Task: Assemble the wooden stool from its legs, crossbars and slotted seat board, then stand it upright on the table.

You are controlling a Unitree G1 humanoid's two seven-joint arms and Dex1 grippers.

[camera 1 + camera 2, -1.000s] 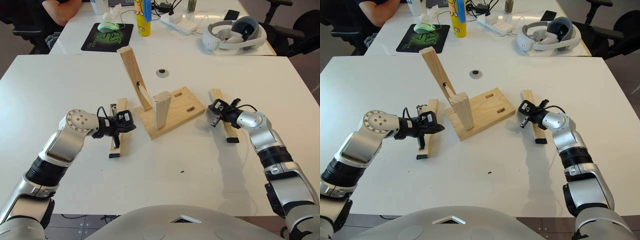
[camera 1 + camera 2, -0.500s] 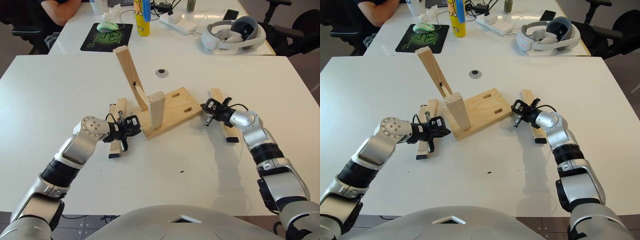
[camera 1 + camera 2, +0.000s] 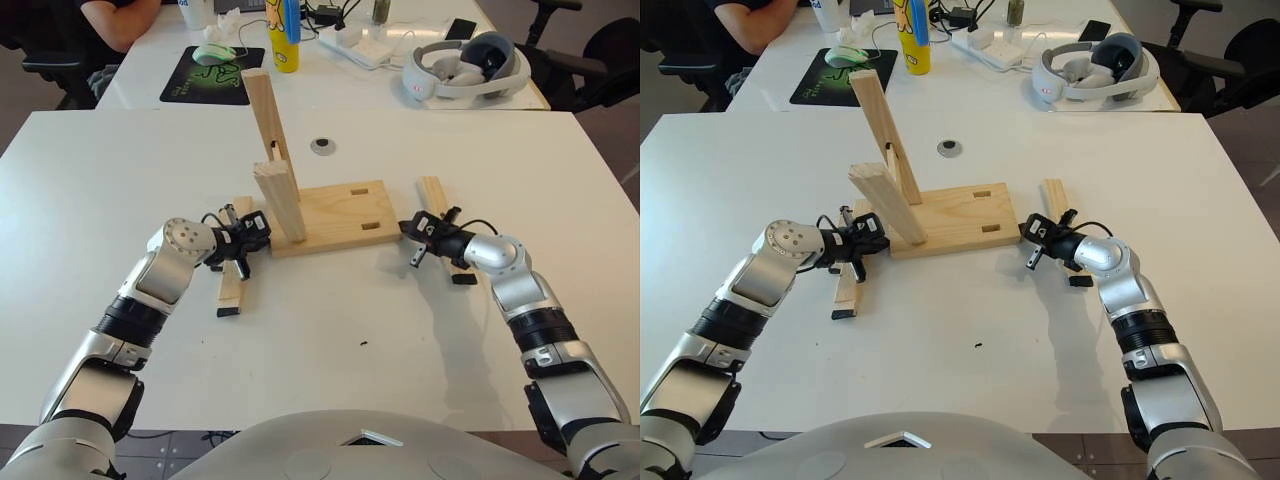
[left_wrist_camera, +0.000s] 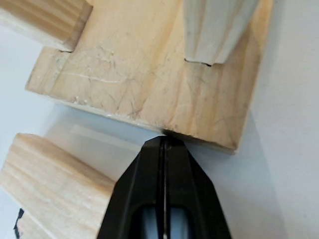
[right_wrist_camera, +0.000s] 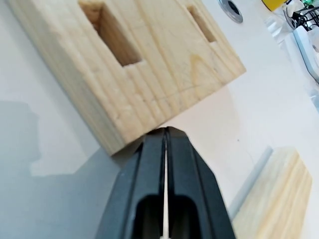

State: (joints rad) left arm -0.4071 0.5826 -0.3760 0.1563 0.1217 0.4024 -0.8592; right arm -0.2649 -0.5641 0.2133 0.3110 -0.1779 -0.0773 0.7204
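The seat board [image 3: 335, 215] lies flat at the middle of the white surface [image 3: 120, 170], with a far leg [image 3: 268, 110] and a near leg [image 3: 281, 200] standing tilted at its left end. The left tool [image 4: 164, 142], fingers pressed together on nothing, touches the board's left edge, above a loose wooden piece [image 3: 233, 280]. The right tool [image 5: 166, 131], likewise closed and empty, meets the board's right corner, just beside another loose piece [image 3: 436, 195].

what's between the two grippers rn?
Slotted seat board with two legs standing in it, per left eye view; left gripper and right gripper at its ends.
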